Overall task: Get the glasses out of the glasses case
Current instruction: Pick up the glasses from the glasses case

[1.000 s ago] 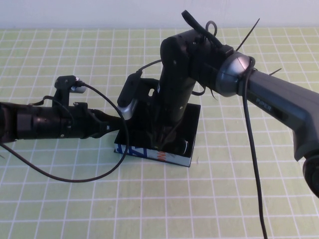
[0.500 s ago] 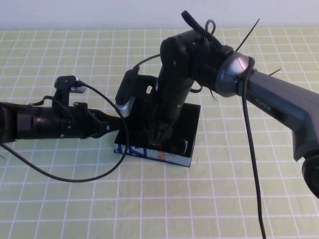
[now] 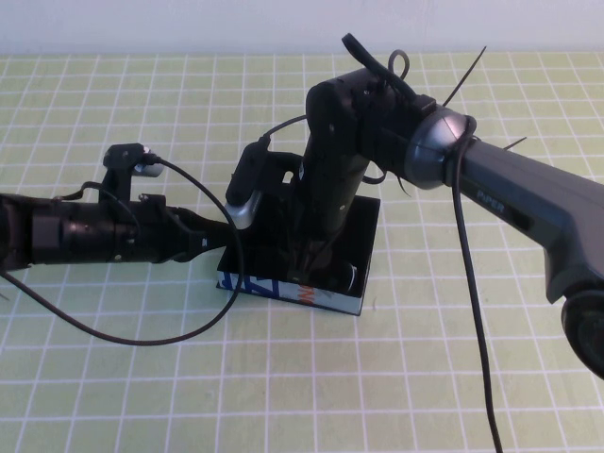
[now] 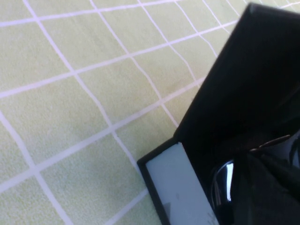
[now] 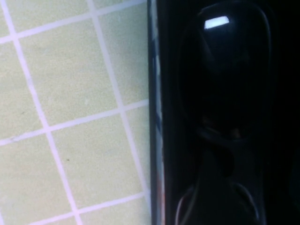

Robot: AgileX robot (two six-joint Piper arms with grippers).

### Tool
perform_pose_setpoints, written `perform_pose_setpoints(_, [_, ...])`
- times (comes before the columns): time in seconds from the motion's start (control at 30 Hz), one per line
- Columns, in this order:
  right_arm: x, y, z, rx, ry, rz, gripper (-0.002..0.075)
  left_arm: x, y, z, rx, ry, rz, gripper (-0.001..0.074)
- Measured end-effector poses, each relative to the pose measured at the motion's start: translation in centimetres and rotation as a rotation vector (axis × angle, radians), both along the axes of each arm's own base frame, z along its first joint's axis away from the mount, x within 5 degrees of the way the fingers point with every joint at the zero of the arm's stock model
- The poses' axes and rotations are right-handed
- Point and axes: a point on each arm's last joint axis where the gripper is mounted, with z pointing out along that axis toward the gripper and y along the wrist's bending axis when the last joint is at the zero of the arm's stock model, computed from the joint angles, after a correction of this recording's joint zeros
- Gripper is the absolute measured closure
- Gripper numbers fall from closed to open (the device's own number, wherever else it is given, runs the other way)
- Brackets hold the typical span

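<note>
The black glasses case (image 3: 283, 291) lies open at the table's middle, its white printed long side facing me. The black glasses lie inside it. One dark lens shows in the right wrist view (image 5: 220, 61), and a glossy rim edge shows in the left wrist view (image 4: 226, 180) and at the case's right end (image 3: 351, 276). My right gripper (image 3: 310, 266) points straight down into the case, right over the glasses. My left gripper (image 3: 215, 242) is at the case's left end, slanting down toward the table. The case wall (image 4: 176, 187) and its rim (image 5: 154, 117) show close up.
A green mat with a white grid (image 3: 396, 377) covers the table. A loose black cable (image 3: 123, 335) from the left arm loops over the mat in front of it. The right arm's cable (image 3: 481, 330) hangs down at the right.
The right wrist has shifted a little toward me over the case. The left arm, the case and the glasses have not visibly moved.
</note>
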Motion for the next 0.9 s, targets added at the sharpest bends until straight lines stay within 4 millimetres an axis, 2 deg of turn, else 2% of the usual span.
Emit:
perform_pose_setpoints(0.17, [0.1, -0.1, -0.1, -0.001, 0.002, -0.002, 0.0405, 0.0, 0.0, 0.0, 0.005, 0.0, -0.005, 0.0739])
perform_pose_setpoints(0.33, [0.3, 0.1, -1.0, -0.008, 0.01, -0.003, 0.0405, 0.0, 0.0, 0.0, 0.006, 0.0, -0.007, 0.0739])
perform_pose_setpoints(0.6, [0.3, 0.1, -1.0, -0.007, 0.008, -0.001, 0.0412, -0.1, 0.0, -0.1, 0.008, -0.001, -0.007, 0.0739])
perform_pose_setpoints(0.9, [0.3, 0.1, -1.0, -0.006, 0.009, -0.002, 0.0549, 0.0, 0.0, -0.1, 0.009, -0.001, -0.006, 0.0739])
